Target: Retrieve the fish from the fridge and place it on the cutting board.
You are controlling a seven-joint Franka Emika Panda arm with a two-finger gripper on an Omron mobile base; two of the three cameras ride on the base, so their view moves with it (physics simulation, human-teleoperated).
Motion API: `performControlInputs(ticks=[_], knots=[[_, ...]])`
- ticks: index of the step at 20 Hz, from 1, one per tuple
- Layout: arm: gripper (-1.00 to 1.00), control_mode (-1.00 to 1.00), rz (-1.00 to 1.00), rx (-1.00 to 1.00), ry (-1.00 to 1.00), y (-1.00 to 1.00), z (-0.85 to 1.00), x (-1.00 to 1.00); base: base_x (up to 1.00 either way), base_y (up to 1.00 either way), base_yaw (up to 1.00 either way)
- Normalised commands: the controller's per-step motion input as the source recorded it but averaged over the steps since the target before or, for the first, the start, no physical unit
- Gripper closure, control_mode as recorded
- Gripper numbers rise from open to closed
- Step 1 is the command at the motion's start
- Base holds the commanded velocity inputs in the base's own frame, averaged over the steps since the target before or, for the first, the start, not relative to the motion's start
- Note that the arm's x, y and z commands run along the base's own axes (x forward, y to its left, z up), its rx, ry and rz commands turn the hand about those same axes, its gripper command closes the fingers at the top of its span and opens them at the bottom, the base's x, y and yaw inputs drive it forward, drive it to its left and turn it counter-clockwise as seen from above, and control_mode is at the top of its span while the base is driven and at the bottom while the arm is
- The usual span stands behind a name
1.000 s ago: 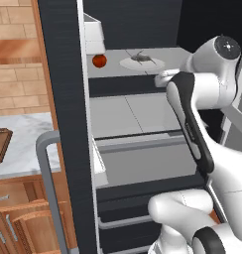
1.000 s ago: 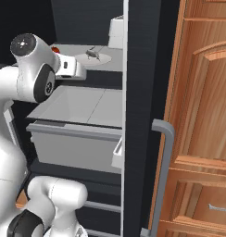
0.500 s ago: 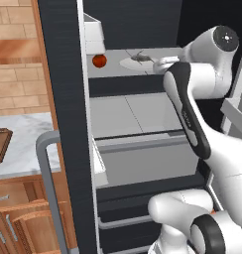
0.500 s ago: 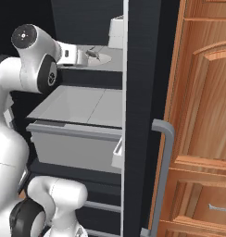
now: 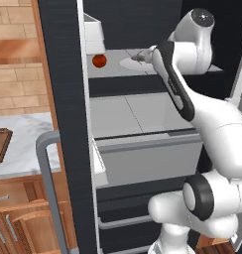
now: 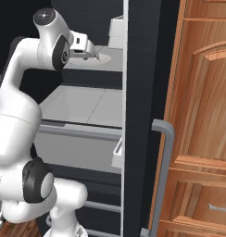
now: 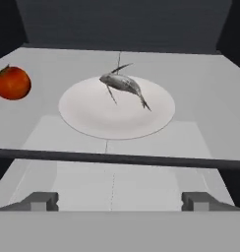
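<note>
While you look along the hand camera, the tool (image 7: 120, 199) faces into the open fridge (image 5: 68, 74), its two dark fingertips (image 7: 39, 201) set wide apart at the bottom of the picture with nothing between them. Ahead of them a thin dark bar (image 7: 120, 158) crosses the picture from side to side, at the front edge of a pale grey shelf (image 7: 200, 83). On that shelf lies a round white plate (image 7: 92, 115). The fish (image 7: 123, 84), small, slim and silver-grey with thin spiky fins, rests on the far half of the plate, lying slantwise. A red round fruit (image 7: 12, 82) sits on the same shelf, off to the left of the plate and apart from it.

From the left base camera you see the white arm rising from the lower right and bending in over the upper shelf, with the hand just at the near edge of the plate (image 5: 129, 63). The fruit (image 5: 98, 60) shows beside the fridge's left wall, under a white box (image 5: 93, 34) at the shelf's left. Below are a flat grey shelf and a pale drawer (image 5: 148, 158). The dark fridge door stands open at the left, with its long grey handle (image 5: 46, 188) low on it. Beyond the door, a corner of the brown cutting board (image 5: 0, 144) lies on the pale stone table (image 5: 24, 149) above wooden cupboards.

From the right base camera the tool (image 6: 91, 52) hovers at the plate's (image 6: 103, 58) near rim, and a tall wooden cupboard (image 6: 203, 115) stands at the right.
</note>
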Motion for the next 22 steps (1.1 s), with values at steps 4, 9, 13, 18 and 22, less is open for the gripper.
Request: performControlInputs(ticks=[4, 9, 13, 18, 22], knots=[[-1.00, -1.00, 0.00, 0.00, 0.02, 0.00, -0.03, 0.50, 0.00, 0.00, 0.00], [-1.00, -1.00, 0.00, 0.00, -0.01, 0.00, -0.24, 0.41, 0.00, 0.00, 0.00], [-1.00, -1.00, 0.00, 0.00, 0.00, 0.00, -0.27, 0.43, 0.00, 0.00, 0.00], [-1.00, -1.00, 0.00, 0.00, 0.03, -0.02, -0.18, 0.57, 0.00, 0.00, 0.00], [-1.00, -1.00, 0.00, 0.00, 0.12, -0.14, -0.04, 0.69, 0.00, 0.00, 0.00]])
